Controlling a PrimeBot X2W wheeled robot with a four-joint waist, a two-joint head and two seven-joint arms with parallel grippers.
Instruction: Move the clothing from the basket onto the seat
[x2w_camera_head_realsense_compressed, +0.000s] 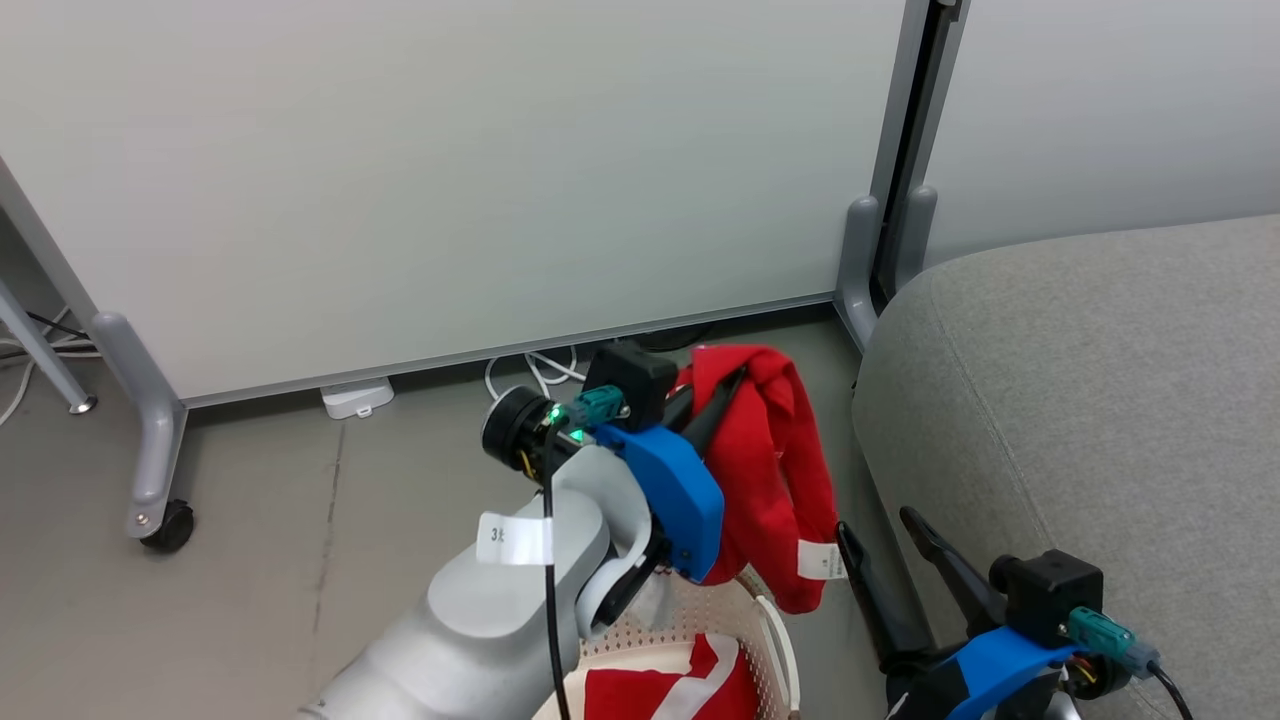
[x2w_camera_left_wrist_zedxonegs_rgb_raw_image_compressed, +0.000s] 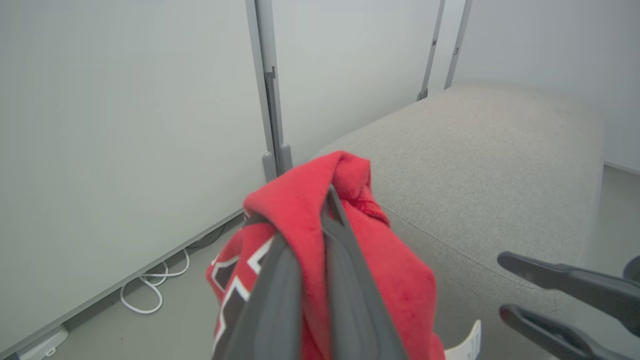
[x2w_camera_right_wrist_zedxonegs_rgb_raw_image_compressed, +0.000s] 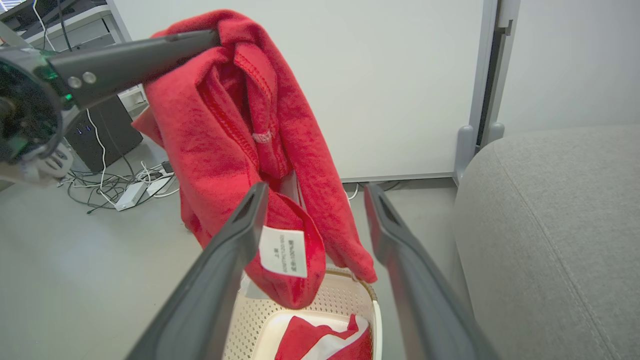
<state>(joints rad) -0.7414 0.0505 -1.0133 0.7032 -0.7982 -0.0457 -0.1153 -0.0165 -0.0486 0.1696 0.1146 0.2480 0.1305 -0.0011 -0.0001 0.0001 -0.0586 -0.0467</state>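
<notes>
While the left gripper (x2w_camera_head_realsense_compressed: 735, 380) is clamped shut on a bunched fold of the red jersey (x2w_camera_head_realsense_compressed: 775, 470), that garment hangs above the basket (x2w_camera_right_wrist_zedxonegs_rgb_raw_image_compressed: 345, 300), doubled over the fingers, its lowest loop and white care label (x2w_camera_head_realsense_compressed: 818, 560) close over the basket's rim; can't tell if the tip brushes it. Red shorts (x2w_camera_head_realsense_compressed: 660, 690) with the white stripe lie on the basket's floor, untouched. Grey seat (x2w_camera_head_realsense_compressed: 1080, 400) stands just beside the basket on the robot's right, higher than the rim. Right gripper (x2w_camera_head_realsense_compressed: 878, 522) hangs empty between basket and seat, jaws spread wide. My read: one garment of two is mid-transfer, none on the seat yet. Handling: jersey looks light, soft and fully limp, with a fleecy surface, so it shouldn't slide out of a tight pinch, but whatever isn't pinched just dangles and swings. Present hold on the folded top looks sound, with fabric bunched between the fingers. Watch the dangling loop near the rim, it could catch on the way across from the basket. For the shorts I'd take a raised crease near the middle rather than a flat patch, since thin cloth lying flat on the perforated floor gives the fingertips little to bite
</notes>
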